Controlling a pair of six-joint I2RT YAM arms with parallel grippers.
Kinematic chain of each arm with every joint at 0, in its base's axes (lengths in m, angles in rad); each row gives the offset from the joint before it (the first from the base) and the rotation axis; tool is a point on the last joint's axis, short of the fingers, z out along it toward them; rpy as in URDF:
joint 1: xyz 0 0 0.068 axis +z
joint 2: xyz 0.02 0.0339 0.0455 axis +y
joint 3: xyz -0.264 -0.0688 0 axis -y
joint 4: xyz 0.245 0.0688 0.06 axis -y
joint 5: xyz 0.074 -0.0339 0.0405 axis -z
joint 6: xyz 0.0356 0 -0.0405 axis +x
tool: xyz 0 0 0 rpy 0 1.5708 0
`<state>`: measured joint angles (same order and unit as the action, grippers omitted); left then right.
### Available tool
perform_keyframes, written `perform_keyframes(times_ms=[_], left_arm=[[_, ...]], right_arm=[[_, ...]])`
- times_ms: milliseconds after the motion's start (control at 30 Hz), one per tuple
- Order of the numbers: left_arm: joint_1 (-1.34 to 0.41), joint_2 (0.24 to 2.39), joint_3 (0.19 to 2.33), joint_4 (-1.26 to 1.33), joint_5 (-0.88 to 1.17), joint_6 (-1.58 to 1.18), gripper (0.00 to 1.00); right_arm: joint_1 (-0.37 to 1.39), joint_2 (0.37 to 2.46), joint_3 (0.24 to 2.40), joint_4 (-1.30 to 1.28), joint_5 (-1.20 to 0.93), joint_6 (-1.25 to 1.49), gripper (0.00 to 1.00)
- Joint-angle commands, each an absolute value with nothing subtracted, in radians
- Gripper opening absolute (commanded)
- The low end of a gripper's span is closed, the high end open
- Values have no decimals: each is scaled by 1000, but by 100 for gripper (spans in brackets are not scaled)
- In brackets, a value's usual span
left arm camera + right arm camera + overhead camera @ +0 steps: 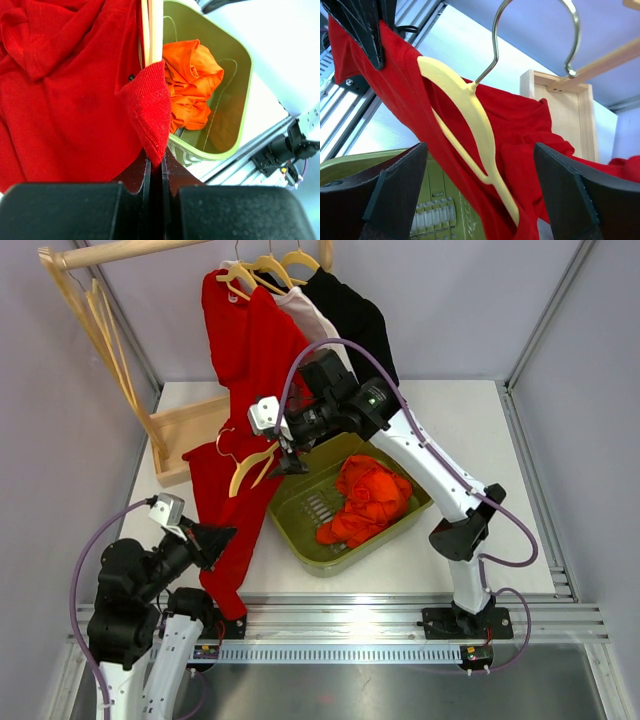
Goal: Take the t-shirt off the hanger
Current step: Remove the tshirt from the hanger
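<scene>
A red t-shirt is held up in the air over the left of the table with a cream hanger still partly inside it. My left gripper is shut on a hem edge of the shirt, pinched between the jaws. My right gripper is open, and its fingers stand wide on either side of the hanger without touching it. The hanger's metal hook is free in the air. The red shirt drapes round the hanger's arms.
A green basket holding an orange garment sits mid-table, right of the shirt; both show in the left wrist view. A wooden rack at the back left carries red, white and black shirts on hangers.
</scene>
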<state>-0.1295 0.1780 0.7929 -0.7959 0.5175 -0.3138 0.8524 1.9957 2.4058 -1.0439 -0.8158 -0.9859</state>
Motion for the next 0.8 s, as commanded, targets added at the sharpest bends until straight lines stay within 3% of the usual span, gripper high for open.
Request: perform_keyframes(times_ms=[0, 233, 367, 567, 600, 767], left_arm=[[-127, 176, 854, -736, 614, -276, 0], [-127, 182, 920, -790, 612, -164, 0], [-127, 195, 939, -802, 607, -146, 0], [-127, 199, 945, -819, 586, -133, 0], [-127, 196, 945, -819, 584, -133, 0], [-127, 201, 939, -798, 597, -141, 1]], right_arm=[[847, 2031, 2438, -1107, -876, -1070, 93], [845, 2077, 2470, -1259, -864, -1200, 65], [847, 2085, 2487, -1284, -865, -1224, 38], [845, 2071, 2479, -1299, -862, -1264, 11], [847, 2065, 2470, -1296, -856, -1272, 0], [844, 2037, 2422, -1256, -865, -1259, 0]])
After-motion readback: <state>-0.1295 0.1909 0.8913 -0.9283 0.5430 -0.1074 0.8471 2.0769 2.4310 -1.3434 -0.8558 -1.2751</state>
